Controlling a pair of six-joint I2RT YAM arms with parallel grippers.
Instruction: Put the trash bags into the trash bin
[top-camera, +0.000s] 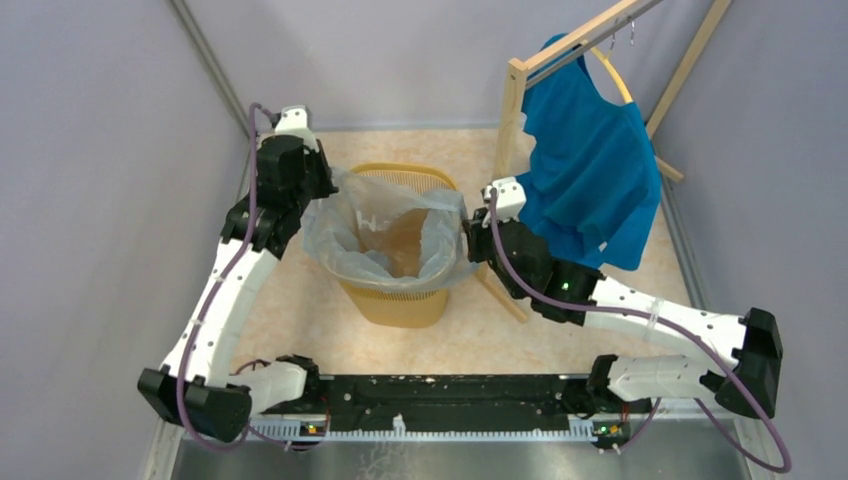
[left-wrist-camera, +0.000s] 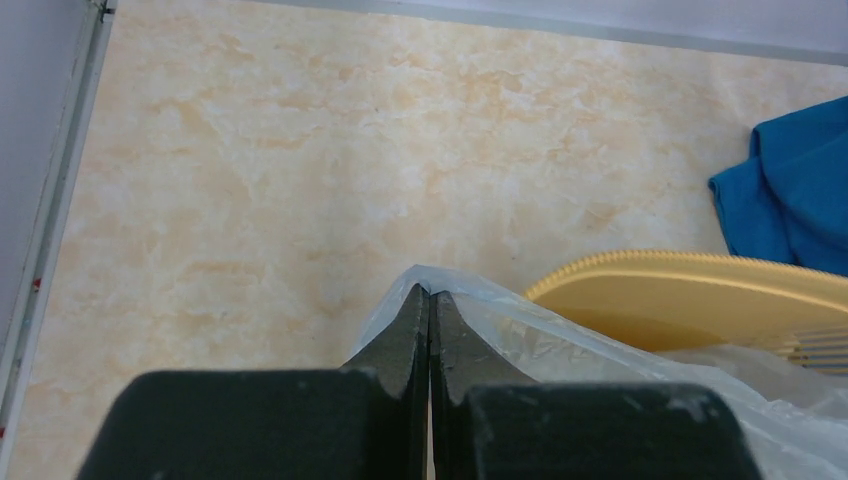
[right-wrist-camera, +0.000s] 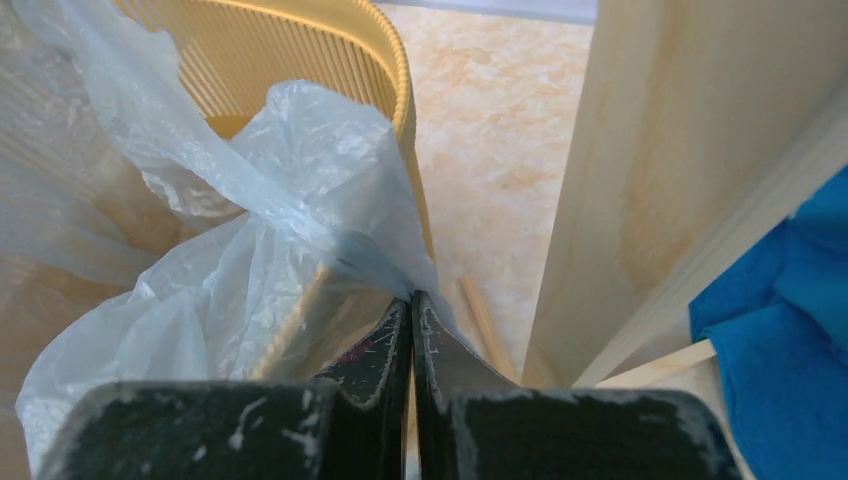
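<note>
The yellow-orange trash bin (top-camera: 398, 300) stands upright in the middle of the table. A translucent pale blue-grey trash bag (top-camera: 345, 245) hangs inside it, its mouth spread wide over the rim. My left gripper (top-camera: 312, 192) is shut on the bag's left edge, outside the bin's rim; in the left wrist view (left-wrist-camera: 430, 295) the film (left-wrist-camera: 520, 325) is pinched at the tips beside the bin rim (left-wrist-camera: 690, 275). My right gripper (top-camera: 466, 235) is shut on the bag's right edge; in the right wrist view (right-wrist-camera: 413, 297) the film (right-wrist-camera: 300, 170) folds over the bin rim (right-wrist-camera: 400, 70).
A wooden rack (top-camera: 515, 100) stands just right of the bin, close behind my right gripper; its post (right-wrist-camera: 640, 150) fills part of the right wrist view. A solid blue shirt (top-camera: 585, 170) hangs from it and shows in the left wrist view (left-wrist-camera: 795, 190). Grey walls enclose the table.
</note>
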